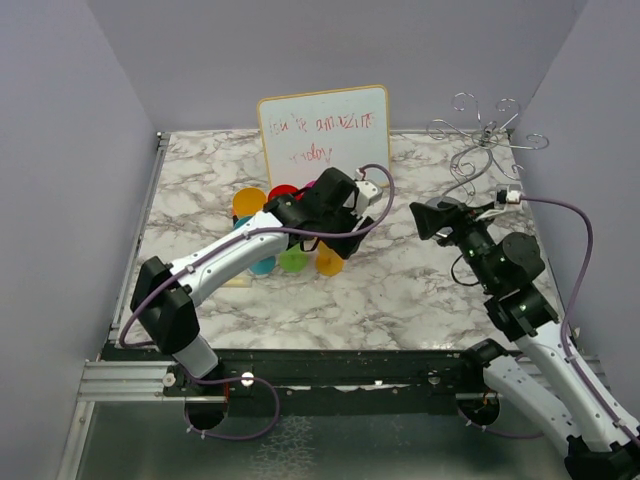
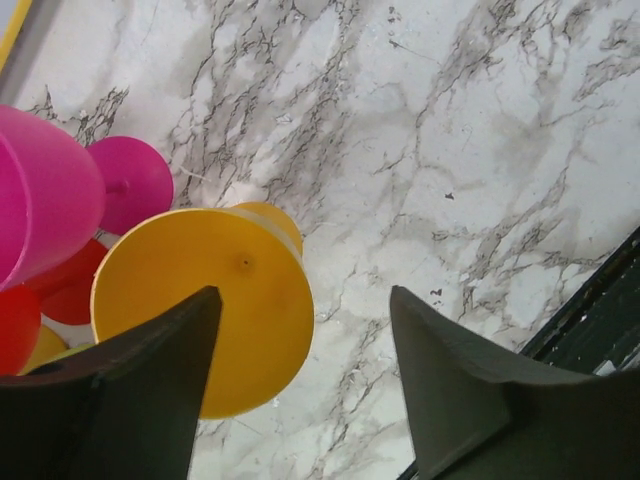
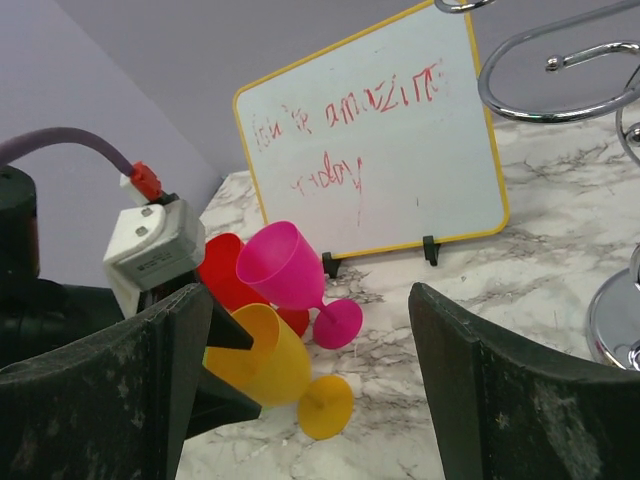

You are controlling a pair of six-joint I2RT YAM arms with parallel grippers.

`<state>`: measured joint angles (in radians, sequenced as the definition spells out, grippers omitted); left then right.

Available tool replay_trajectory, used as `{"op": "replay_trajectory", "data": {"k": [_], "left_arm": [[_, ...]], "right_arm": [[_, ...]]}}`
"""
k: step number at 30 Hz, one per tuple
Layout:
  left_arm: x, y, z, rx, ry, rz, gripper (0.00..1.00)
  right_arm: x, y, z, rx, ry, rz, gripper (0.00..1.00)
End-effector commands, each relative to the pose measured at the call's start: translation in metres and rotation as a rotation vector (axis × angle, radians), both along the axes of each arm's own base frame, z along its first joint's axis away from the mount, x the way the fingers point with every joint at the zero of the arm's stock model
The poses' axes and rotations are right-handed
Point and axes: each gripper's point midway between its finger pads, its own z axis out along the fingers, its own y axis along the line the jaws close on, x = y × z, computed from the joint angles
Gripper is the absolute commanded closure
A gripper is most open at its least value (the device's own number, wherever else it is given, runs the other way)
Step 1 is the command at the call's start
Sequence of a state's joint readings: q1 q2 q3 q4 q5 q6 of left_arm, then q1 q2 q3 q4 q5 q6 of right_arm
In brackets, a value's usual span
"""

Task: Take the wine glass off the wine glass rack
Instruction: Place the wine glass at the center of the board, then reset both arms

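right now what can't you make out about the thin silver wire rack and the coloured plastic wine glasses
Coloured plastic wine glasses: top view, the left arm covers the cluster's middle, so no sure count.
Thin silver wire rack: right wrist view, cut off by the top and right edges; only loops and part of the base show.
Yellow plastic glass: left wrist view, a dark finger overlaps its bowl; contact unclear.

Marble-patterned table (image 1: 400, 290), white with grey veining. At back centre, a yellow-framed whiteboard (image 1: 323, 135) stands on small black feet. In front of it is a cluster of coloured wine glasses (image 1: 293, 260). A yellow glass (image 3: 265, 360) and a pink glass (image 3: 285, 265) stand upright. At back right is the wine glass rack (image 1: 489, 130), its round shiny base (image 3: 615, 325) on the tabletop.
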<state>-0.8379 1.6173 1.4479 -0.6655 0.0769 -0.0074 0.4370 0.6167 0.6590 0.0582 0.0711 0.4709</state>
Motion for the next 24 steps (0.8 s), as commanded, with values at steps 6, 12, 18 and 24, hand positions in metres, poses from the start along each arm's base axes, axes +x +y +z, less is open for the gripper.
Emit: {"op": "replay_trajectory", "data": {"k": [6,12,18,24], "left_arm": [[0.004,0.019,0.098,-0.192,-0.201,0.086,0.02],[0.028,0.059,0.141,-0.312,-0.244,0.235,0.01],[0.046,0.111,0.154,-0.383,-0.248,0.374,0.01],[0.059,0.161,0.160,-0.358,-0.304,0.558,0.01]], "right_arm": [[-0.007,0.041,0.039,-0.067,-0.091,0.235,0.15],[0.020,0.074,0.059,-0.221,-0.024,0.376,0.10],[0.051,0.087,0.080,-0.268,-0.068,0.375,0.13],[0.091,0.089,0.085,-0.368,-0.019,0.312,0.11]]}}
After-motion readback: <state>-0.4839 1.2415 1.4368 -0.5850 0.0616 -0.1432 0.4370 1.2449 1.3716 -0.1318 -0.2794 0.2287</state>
